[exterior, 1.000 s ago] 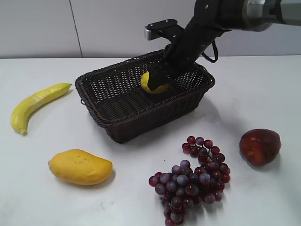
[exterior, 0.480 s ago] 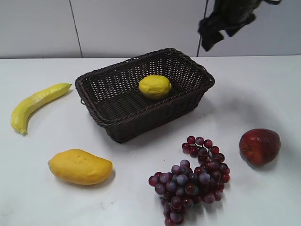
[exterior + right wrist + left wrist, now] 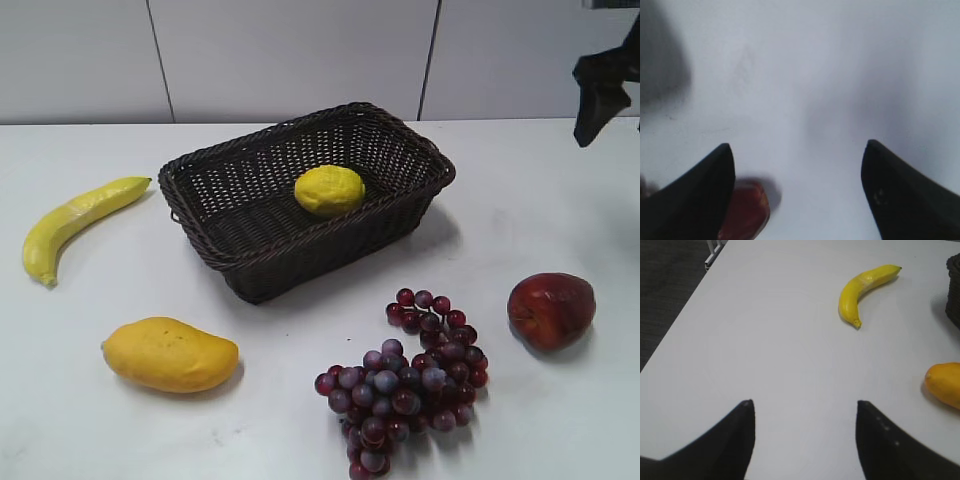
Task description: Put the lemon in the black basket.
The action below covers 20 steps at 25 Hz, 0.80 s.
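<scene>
Lemon point(image 3: 329, 190) lies on the floor of the basket point(image 3: 250, 262), toward the right side, free of any grip. Basket sits on the white bench point(image 3: 120, 280), near its middle as the exterior view shows it.

My right tool point(image 3: 797, 150) hangs high above the bench, well apart from the basket; the exterior view shows it as a dark shape point(image 3: 603, 88) at the upper right edge. Its fingers point(image 3: 707, 195) stand wide apart with nothing between them. Below it, partly hidden behind the left finger, I see the red fruit point(image 3: 745, 210), which rests on the bench to the right of the grapes point(image 3: 405, 385).

My left tool point(image 3: 804, 407) is also spread open and holds nothing, with bare bench between its fingers point(image 3: 727, 440). Ahead of it lies the banana point(image 3: 864, 290), and the mango point(image 3: 944, 384) shows at the right edge of the left wrist view, with a dark corner of the basket above it. Banana and mango both sit left of the basket, apart from it and from each other.
</scene>
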Tool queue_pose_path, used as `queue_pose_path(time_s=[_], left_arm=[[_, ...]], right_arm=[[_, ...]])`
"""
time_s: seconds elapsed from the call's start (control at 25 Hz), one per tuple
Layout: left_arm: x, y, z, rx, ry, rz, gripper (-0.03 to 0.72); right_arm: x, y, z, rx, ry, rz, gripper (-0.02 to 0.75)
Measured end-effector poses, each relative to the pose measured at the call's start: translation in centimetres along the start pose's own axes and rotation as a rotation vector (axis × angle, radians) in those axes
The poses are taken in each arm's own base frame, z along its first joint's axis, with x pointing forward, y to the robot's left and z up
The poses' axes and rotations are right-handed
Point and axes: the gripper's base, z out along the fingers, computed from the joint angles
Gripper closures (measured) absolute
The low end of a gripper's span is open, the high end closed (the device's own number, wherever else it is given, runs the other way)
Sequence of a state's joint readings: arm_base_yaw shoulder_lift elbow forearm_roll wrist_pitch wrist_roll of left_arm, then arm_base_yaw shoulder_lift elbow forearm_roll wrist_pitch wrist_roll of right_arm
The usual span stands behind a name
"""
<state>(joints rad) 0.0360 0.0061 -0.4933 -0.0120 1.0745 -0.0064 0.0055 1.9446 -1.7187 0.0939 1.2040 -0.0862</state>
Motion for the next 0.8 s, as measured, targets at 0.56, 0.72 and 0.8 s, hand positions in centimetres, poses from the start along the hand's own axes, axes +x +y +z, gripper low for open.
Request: queue_pose_path(time_s=[0.56,0.72,0.8], left_arm=[[0.0,0.0,0.0,0.0,0.0,0.0,0.216],[0.0,0.0,0.0,0.0,0.0,0.0,0.216],[0.0,0.0,0.0,0.0,0.0,0.0,0.216]], right_arm=[[16.2,1.4,-4.9,-0.018,-0.002,-0.008,0.146],[20.4,1.6,-4.7,-0.014,-0.062,-0.004,0.146],[22.7,1.7,-4.5,-0.015,-0.079,-0.001,0.146]])
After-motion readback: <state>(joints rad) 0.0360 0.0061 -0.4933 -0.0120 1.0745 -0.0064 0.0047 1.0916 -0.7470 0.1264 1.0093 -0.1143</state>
